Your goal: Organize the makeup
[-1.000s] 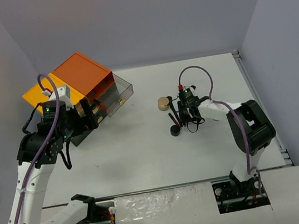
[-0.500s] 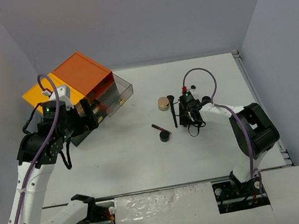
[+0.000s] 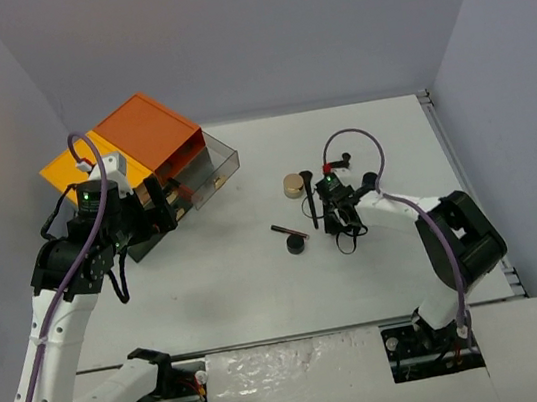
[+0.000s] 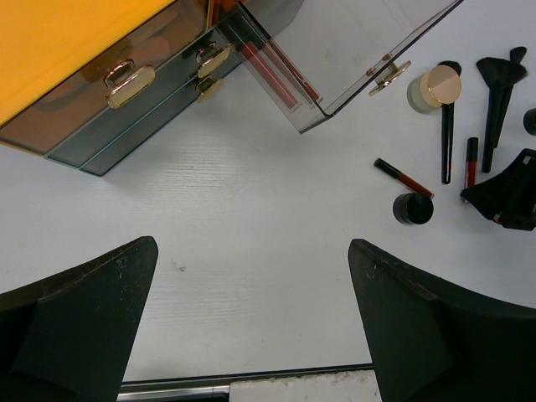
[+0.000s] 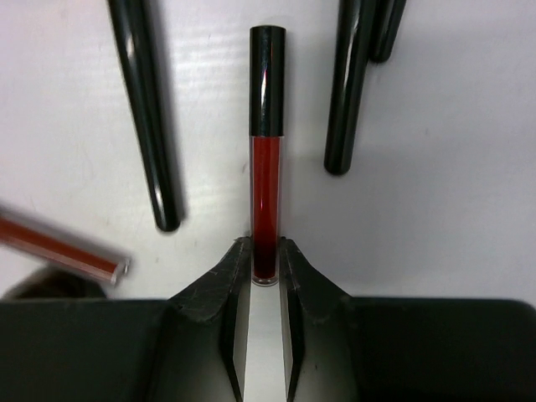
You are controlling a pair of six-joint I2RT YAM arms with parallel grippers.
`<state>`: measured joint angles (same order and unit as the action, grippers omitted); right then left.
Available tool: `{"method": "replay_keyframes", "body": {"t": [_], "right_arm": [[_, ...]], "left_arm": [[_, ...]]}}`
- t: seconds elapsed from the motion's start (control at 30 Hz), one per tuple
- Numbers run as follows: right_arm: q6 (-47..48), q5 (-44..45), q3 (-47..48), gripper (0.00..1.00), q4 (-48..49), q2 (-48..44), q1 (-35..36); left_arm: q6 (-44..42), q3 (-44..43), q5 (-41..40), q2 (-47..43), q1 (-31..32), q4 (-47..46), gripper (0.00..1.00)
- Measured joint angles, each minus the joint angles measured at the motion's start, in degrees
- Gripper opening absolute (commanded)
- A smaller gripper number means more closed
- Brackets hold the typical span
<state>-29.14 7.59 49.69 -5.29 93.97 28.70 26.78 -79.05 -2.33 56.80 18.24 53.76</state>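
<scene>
one red tube (image 5: 266,193) sits pinched between the right jaws.

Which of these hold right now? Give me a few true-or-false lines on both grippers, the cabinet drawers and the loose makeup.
1. The right gripper is shut on the red tube. True.
2. The left gripper is clamped shut. False: its jaws stand wide open with nothing between them, over the table.
3. Every drawer of the cabinet is pushed in. False: one clear drawer is pulled out, with slim red sticks inside.
4. The gold-lidded jar stands on the table, outside the drawer. True.
5. The round black compact sits on top of the cabinet. False: it is on the table beside a second red tube.
</scene>
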Motion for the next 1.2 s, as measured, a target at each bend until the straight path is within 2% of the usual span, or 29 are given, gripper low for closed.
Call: {"method": "replay_keyframes", "body": {"t": [0.1,0.2,0.33,0.47,0.57,0.63,0.77,0.9,1.0,1.07,1.1,1.2], "right_arm": [[0.25,-0.37,0.07,0.00,-3.51,-4.23,2.18],[1.40,-0.80,4.84,0.00,-8.20,-9.60,4.76],[4.13,-2.63,19.16,0.00,-10.22,-14.69,7.00],[7.97,-4.97,34.88,0.00,-7.92,-14.29,9.20],[9.95,-7.79,45.20,0.00,-8.85,-9.44,11.16],[10.98,-10.19,53.94,0.00,-7.85,-2.92,12.62],[12.36,-13.76,65.02,0.01,-7.97,10.43,15.11],[13.20,-15.59,70.53,0.09,-9.08,20.88,16.82],[13.87,-15.94,71.21,0.26,-9.95,24.97,17.69],[14.45,-15.99,71.21,0.44,-10.87,25.92,18.05],[14.64,-15.98,71.21,0.50,-11.23,25.95,18.18],[15.90,-15.62,71.21,0.60,-11.03,25.06,18.24]], "left_arm": [[-0.02,0.00,-0.02,0.00,0.00,0.00,0.97],[-0.27,-0.47,-0.22,0.13,0.00,0.22,0.97],[-0.88,-2.50,-0.94,0.58,0.00,0.48,0.97],[-1.60,-4.88,-2.12,0.66,0.00,0.86,0.97],[-2.12,-5.89,-2.84,0.53,0.00,1.07,0.97],[-2.36,-6.03,-3.36,0.45,0.00,1.43,0.97],[-2.56,-6.03,-4.10,-0.05,0.00,2.76,0.97],[-2.60,-6.02,-5.00,-1.74,0.00,4.02,0.97],[-2.60,-6.01,-5.36,-3.26,0.00,4.53,0.97],[-2.58,-5.98,-5.49,-3.98,0.00,4.71,0.97],[-2.58,-5.97,-5.50,-4.22,0.00,4.82,0.97],[-2.58,-5.89,-5.51,-4.50,0.00,4.92,0.97]]}}
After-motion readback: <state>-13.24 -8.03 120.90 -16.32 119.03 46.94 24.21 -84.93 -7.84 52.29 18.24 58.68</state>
